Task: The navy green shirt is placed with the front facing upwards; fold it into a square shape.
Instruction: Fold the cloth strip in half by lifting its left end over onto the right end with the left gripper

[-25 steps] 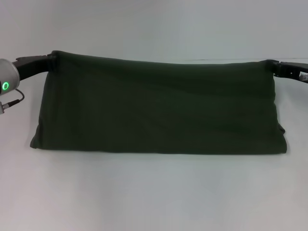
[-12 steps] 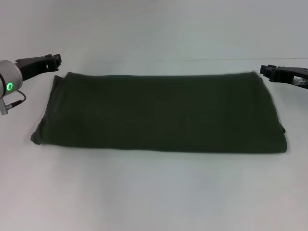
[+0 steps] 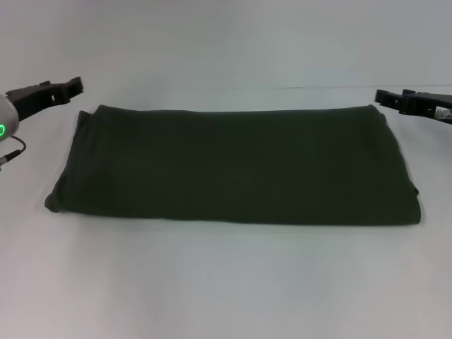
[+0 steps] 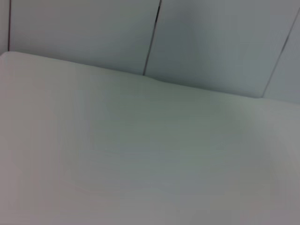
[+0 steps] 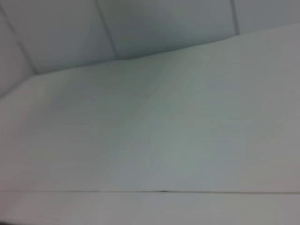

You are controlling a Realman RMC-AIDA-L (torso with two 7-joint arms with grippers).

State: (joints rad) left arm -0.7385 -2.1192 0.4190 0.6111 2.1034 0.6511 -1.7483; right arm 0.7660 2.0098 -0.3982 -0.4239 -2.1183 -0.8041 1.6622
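The navy green shirt [image 3: 233,166] lies flat on the white table [image 3: 226,282] in the head view, folded into a wide band with its plain side up; no lettering or label shows. My left gripper [image 3: 74,86] hovers just beyond the shirt's far left corner, open and empty. My right gripper [image 3: 381,96] hovers just beyond the far right corner, open and empty. Neither touches the cloth. The shirt shows in neither wrist view.
The left wrist view shows only the bare table top [image 4: 140,154] and a panelled wall [image 4: 211,42] behind it. The right wrist view shows the table top [image 5: 164,140] and the wall [image 5: 154,23].
Both grippers held the shirt's far edge lifted a second ago. They let go, the edge dropped flat onto the table, and the left gripper drew back outward while the right one moved slightly inward.
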